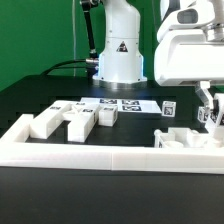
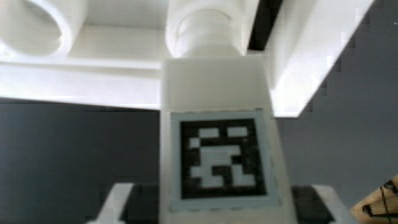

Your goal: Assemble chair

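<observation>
progress: early, most chair parts (image 1: 75,120) loose on worktop (image 1: 30,95) at 9 o'clock | end effector (image 1: 209,112) at 3 o'clock, closed on tagged leg (image 2: 215,120) over seat plate (image 1: 185,138) | left: remaining legs, bars unjoined

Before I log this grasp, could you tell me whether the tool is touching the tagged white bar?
Touching. In the wrist view the tagged white bar sits between the tool's fingers, flush against both with no gap.

Warning triangle sign on robot base (image 1: 120,47)
</observation>
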### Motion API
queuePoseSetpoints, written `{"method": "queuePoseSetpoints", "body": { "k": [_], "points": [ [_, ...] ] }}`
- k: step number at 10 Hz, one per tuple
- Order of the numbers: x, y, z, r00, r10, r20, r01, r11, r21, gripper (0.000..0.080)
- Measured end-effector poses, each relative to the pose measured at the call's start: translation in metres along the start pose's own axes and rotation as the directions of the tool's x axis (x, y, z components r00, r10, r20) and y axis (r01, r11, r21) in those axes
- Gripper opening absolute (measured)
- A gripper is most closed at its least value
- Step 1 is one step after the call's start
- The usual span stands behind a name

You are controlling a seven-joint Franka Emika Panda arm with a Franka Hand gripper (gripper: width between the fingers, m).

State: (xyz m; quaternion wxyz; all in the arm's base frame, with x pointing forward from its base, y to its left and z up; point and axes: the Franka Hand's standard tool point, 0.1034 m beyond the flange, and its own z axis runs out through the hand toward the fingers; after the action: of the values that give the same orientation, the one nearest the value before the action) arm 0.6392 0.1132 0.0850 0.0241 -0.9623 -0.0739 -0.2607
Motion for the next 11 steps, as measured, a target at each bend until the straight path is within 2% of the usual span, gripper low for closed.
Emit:
{"method": "queuePoseSetpoints", "body": {
  "k": [5,8,11],
  "points": [
    [-0.003,-0.0016,0.0066,1.0,-0.003,-0.022,0.003,1.0,-0.001,0.0291],
    [-0.0044,-0.0014,0.0059,0.996,-0.007,-0.089,0.006,1.0,-0.009,0.0291],
    [-0.0059,-0.001,0.0049,0.995,-0.011,-0.101,0.01,1.0,-0.011,0.0291]
  ]
}}
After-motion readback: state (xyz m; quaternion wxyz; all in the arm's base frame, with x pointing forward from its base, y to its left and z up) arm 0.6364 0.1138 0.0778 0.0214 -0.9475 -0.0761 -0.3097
